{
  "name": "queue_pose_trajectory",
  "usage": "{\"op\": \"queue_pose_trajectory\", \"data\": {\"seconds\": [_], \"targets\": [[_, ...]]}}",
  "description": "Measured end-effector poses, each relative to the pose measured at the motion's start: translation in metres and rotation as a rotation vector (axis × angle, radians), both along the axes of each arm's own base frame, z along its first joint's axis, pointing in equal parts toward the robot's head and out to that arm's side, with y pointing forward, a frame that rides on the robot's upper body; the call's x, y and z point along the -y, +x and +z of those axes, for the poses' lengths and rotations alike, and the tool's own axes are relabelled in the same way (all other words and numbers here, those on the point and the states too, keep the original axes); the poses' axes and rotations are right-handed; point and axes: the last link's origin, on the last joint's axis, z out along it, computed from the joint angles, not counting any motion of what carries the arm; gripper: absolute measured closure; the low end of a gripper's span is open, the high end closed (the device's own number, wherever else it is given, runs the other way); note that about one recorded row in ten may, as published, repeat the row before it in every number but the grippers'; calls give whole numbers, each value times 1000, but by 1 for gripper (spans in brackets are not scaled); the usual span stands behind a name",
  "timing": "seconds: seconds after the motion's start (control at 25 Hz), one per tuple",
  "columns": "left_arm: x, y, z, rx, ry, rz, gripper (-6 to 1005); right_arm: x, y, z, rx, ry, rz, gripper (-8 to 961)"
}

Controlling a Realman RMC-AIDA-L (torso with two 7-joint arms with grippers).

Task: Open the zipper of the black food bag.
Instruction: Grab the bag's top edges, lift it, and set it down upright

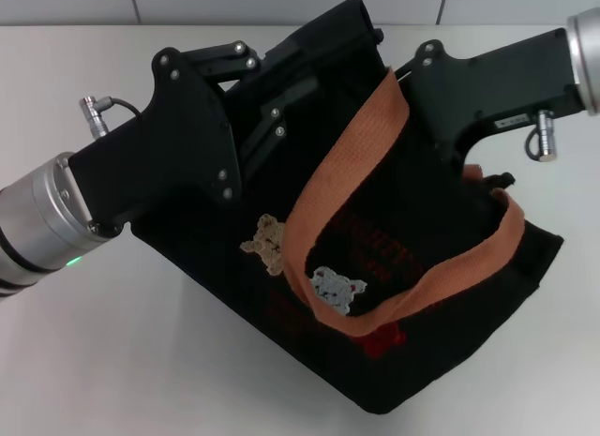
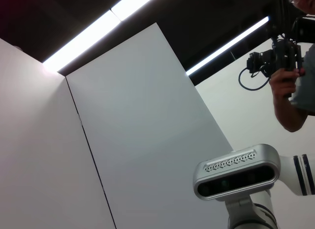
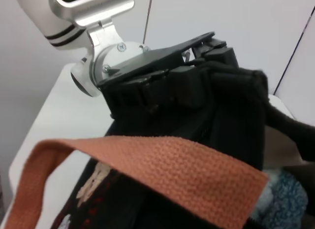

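Note:
The black food bag (image 1: 469, 333) lies tilted on the white table, its cream bear patches (image 1: 265, 241) and red print facing up. One orange-brown strap (image 1: 337, 164) arches over its middle. From the left, my left gripper (image 1: 300, 68) is shut on the bag's far top corner; the right wrist view shows that same left gripper (image 3: 197, 51) pinching the black fabric (image 3: 231, 106). My right gripper (image 1: 412, 75) comes in from the upper right and sits at the top rim behind the strap, its fingertips covered. The zipper is hidden among folds, strap and grippers.
White table (image 1: 112, 361) surrounds the bag, with a tiled wall behind. In the right wrist view the bag's mouth gapes, showing something blue and fluffy (image 3: 290, 199) inside. The left wrist view faces upward at my right arm's wrist camera, wall panels and a person with a camera (image 2: 285, 61).

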Motion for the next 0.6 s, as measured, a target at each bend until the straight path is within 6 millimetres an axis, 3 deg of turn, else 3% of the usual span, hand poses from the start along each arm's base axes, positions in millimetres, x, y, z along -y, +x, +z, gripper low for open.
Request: {"op": "queue_pose_trajectory", "data": {"seconds": [0.08, 0.28, 0.48, 0.6], "targets": [[0, 0, 0, 0, 0, -2, 809, -1, -2, -4, 5, 8, 10, 606], [-1, 1, 0, 0, 0, -4, 809, -1, -3, -9, 11, 12, 39, 819], [-1, 1, 0, 1, 1, -4, 809, 0, -3, -9, 20, 10, 71, 957], [-1, 1, 0, 3, 5, -2, 809, 2, -1, -6, 24, -4, 71, 956]]}}
